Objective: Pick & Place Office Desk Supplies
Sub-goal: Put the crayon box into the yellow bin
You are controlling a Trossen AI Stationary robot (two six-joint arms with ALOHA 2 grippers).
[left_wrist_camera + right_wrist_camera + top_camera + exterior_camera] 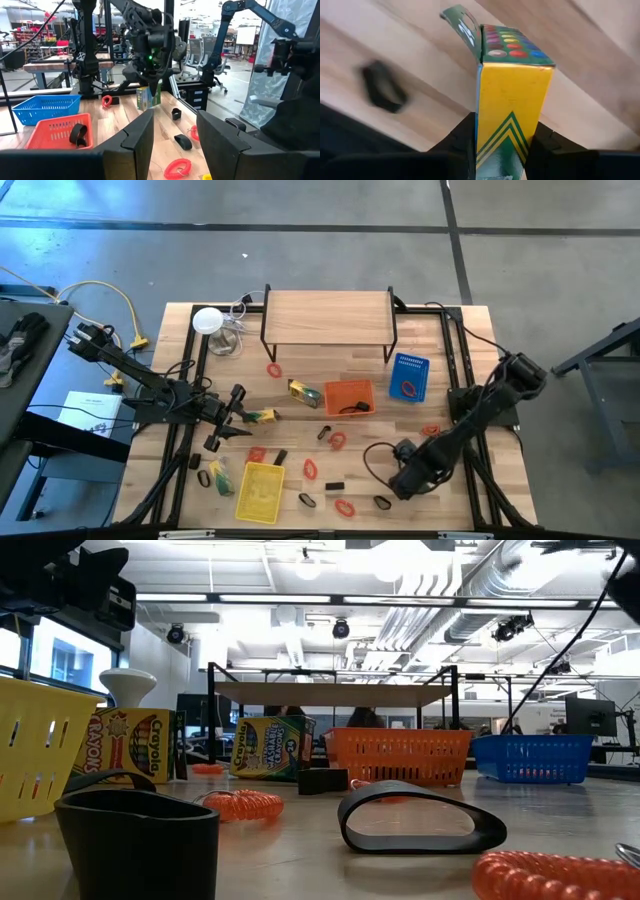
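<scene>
My right gripper (404, 478) is at the table's near right, pointing down and shut on a yellow-green crayon pack (507, 95), which also shows in the left wrist view (148, 97). My left gripper (238, 404) waits at the table's left, open (175, 127) and with nothing between its fingers. A second pack (265, 416) lies on the table just beyond its tips. A third pack (304, 391) lies beside the orange basket (349, 397). Red ring bands (345, 507) and black clips (307, 500) lie scattered on the wood. My right gripper pinches the crayon pack between its two fingers, one on each broad face, with the narrow yellow side (506, 140) toward the camera. The fingers (542, 145) come from above, pointing down. The pack is roughly upright below them, flap end (465, 25) uppermost.
A yellow basket (260, 490) stands near the front left and a blue basket (409, 377) at the right. A wooden shelf (328, 315) stands at the back, with a white round disc (207, 320) to its left. In the low view, a black clip (420, 815) lies close in front.
</scene>
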